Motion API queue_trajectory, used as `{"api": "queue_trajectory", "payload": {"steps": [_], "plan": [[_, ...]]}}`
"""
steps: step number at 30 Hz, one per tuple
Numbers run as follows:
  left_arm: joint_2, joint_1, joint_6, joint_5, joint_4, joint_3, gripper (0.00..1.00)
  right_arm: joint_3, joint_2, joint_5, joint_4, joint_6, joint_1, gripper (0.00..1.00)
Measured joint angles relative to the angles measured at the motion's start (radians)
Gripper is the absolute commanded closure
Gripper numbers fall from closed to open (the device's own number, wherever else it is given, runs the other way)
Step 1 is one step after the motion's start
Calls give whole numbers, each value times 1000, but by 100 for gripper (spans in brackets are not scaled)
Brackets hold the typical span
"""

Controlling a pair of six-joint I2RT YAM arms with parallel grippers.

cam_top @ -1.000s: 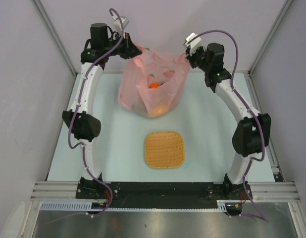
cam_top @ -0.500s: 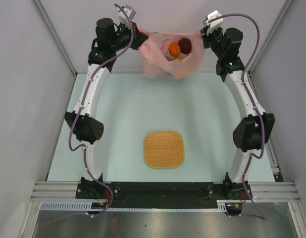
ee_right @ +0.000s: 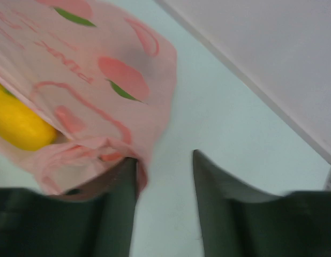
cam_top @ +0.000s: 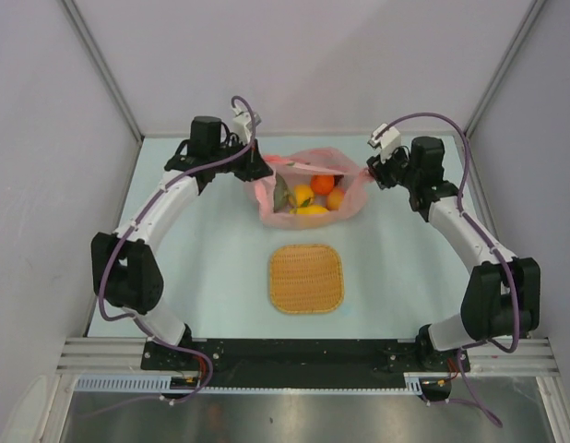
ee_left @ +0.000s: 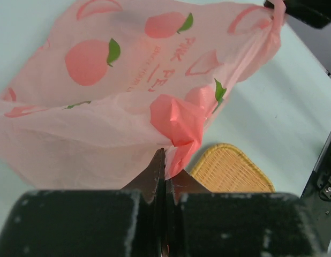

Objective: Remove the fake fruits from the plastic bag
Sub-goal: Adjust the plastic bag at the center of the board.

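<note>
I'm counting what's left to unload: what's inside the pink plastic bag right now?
The open plastic bag shows orange round fruits, a yellow mango and part of a grey-green melon. Anything beneath them is covered.

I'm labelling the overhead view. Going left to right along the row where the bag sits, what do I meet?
left gripper → plastic bag with the fake fruits inside → right gripper

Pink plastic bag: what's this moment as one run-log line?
pink plastic bag: mouth open | orange and yellow fake fruits: inside bag | left fingers: shut on bag rim | right fingers: open, beside bag edge
</note>
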Motion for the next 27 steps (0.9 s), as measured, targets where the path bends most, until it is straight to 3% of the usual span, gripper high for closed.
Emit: {"api": "queue_trajectory", "payload": {"steps": [1, 5, 8, 11, 15, 19, 27], "plan": [[-1, 3, -1, -3, -7, -16, 100, -7, -7, 8, -32, -6, -3, 25], [-27, 12, -26, -11, -21, -28, 100, -14, -85, 48, -145, -44, 14, 12], [-64, 14, -57, -24, -16, -28, 100, -15, -223, 71, -195, -46, 71, 11], [-91, 16, -91, -34, -5, -28, 100, -12, -346, 100, -191, -32, 182, 14], [-111, 17, -131, -47, 16, -48, 100, 2, -391, 120, -160, 11, 321, 30], [-126, 18, -158, -65, 23, -101, 100, 3, -299, 124, -138, 98, 394, 46], [-151, 18, -206, -85, 36, -177, 99, -4, -31, 90, -120, 314, 414, 49]]}}
